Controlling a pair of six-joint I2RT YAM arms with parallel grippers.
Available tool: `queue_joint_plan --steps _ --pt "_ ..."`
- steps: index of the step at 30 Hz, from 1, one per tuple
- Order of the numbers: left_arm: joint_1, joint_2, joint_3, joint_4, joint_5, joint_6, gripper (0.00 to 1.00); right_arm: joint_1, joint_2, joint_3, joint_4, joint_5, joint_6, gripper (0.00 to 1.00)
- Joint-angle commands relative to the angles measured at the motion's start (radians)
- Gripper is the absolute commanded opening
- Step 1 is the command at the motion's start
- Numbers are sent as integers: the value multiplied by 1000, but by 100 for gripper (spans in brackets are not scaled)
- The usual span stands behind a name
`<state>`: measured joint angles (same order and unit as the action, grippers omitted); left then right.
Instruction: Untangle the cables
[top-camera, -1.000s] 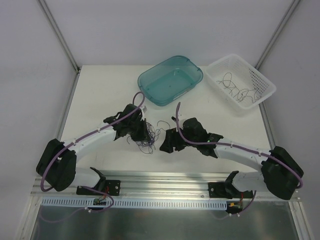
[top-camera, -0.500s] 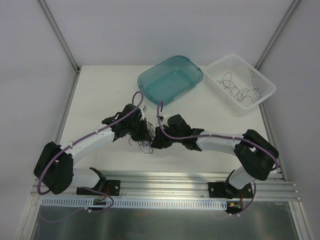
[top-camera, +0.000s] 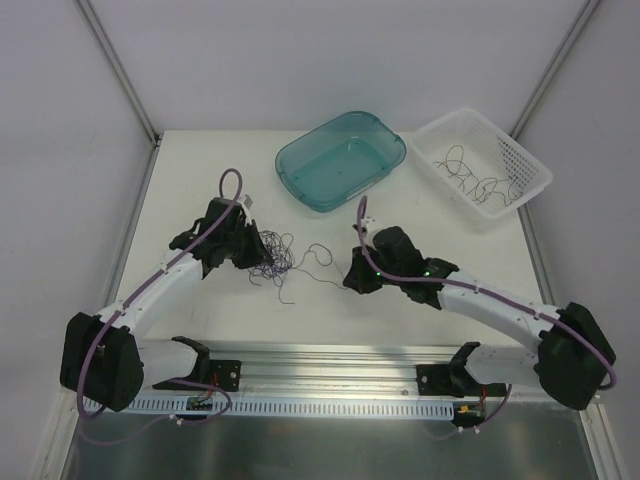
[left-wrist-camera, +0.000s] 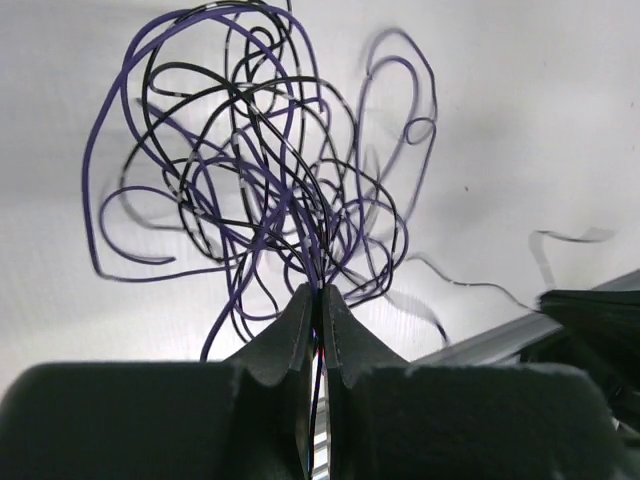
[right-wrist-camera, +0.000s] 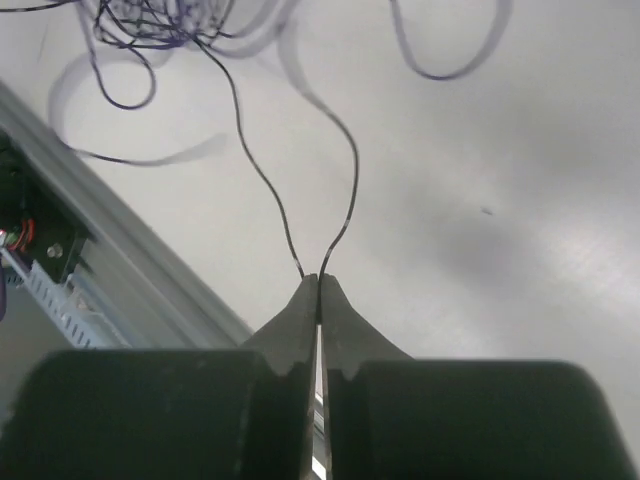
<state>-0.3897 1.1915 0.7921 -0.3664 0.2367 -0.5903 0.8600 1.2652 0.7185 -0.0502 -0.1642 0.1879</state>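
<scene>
A bunch of thin dark curly cables (top-camera: 272, 256) is seen on the white table (top-camera: 200, 170), right at the tip of the black left gripper (top-camera: 253, 252). One thin strand (top-camera: 318, 250) is stretched across to the black right gripper (top-camera: 351, 281), which seems to be holding it. More loose dark cables (top-camera: 478, 180) are laid in the white plastic basket (top-camera: 522, 158), beside a see-through teal plastic tub (top-camera: 340, 168).

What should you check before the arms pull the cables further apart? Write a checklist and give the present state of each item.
1. Grip of the left gripper on the tangle: ok, shut on it.
2. Grip of the right gripper on a strand: ok, pinched.
3. That strand free of the tangle: not ok, it runs into it.
4. Strand taut: not ok, it curves slack.
5. Grippers apart: ok.
6. Room in the white basket: ok.
</scene>
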Motion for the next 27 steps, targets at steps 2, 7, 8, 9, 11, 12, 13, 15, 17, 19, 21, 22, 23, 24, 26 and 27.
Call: queue_joint_plan --steps 2,7,8,9,11,12,13,15,17,19,21,22,23,24,26,27 --pt "81 -64 6 -66 -11 73 0 -161 -221 -16 -250 80 -56 1" --pt "121 -70 -7 -100 -42 89 0 -297 -383 149 -475 77 -134 1" --pt "121 -72 -10 -100 -40 89 0 -318 -398 182 -505 78 -163 1" --pt "123 -72 -17 -100 -39 86 0 -328 -409 215 -558 87 -174 1" --pt "121 -69 -24 -101 -48 87 0 -344 -435 326 -605 92 -180 1" --pt "121 -69 -30 -103 -59 86 0 -348 -443 366 -625 98 -208 1" --pt "121 -67 -34 -106 -71 83 0 -354 -457 401 -658 118 -215 1" --pt "121 -58 -44 -117 -111 75 0 -368 -469 508 -689 143 -232 1" --pt "124 -32 -47 -127 -170 63 0 -380 -483 608 -729 188 -245 1" --pt "126 -10 -50 -135 -194 49 0 -383 -495 665 -751 215 -258 1" --pt "130 22 -50 -140 -223 35 0 -383 -517 729 -754 239 -268 1" --pt "132 32 -48 -138 -230 30 0 -384 -526 743 -752 250 -272 1" --pt "133 51 -48 -138 -231 27 0 -385 -535 757 -751 258 -277 1" --pt "137 59 -44 -137 -231 20 0 -385 -550 778 -748 281 -280 1" --pt "137 80 -37 -137 -256 17 0 -383 -567 794 -749 308 -283 1" --pt "137 88 -28 -137 -263 18 0 -383 -587 799 -741 328 -285 1"
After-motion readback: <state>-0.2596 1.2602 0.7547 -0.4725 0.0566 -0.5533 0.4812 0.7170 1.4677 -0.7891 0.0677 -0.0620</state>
